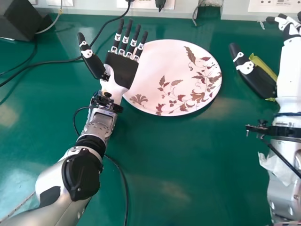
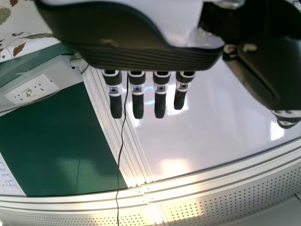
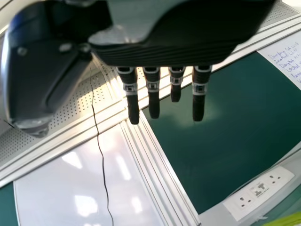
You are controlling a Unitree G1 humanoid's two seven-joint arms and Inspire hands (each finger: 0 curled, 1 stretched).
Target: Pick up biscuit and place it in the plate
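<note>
Left hand point(image 1: 123, 70), of matt black and white parts with metal bands, is shown palm up over the left edge of the plate point(image 1: 157, 59), its fingers straight and slightly spread, the thumb held apart. The right hand point(image 1: 254, 77) is seen near the right edge of the head view; in the right wrist view its fingers point(image 3: 199, 108) are extended straight, with narrow gaps between, and nothing is pinched. Ribbed black casing is visible at the base of the fingers in both wrist views. The plate is smooth, pale and rounded, and is decorated with brown and reddish leaves and stems. Both are set above a glossy green bench point(image 1: 155, 155), on which soft reflections are cast. A black box point(image 1: 18, 19) and dark cables point(image 1: 47, 62) are placed at the far left; sockets point(image 1: 275, 5) are mounted behind. Glossy white panels point(image 2: 211, 122), framed in pale metal, are bordered by perforated strips point(image 2: 202, 209). The biscuit point(image 1: 265, 68) is located at the right, off the plate, its yellow-green wrapper partly hidden by the right hand's thumb.
</note>
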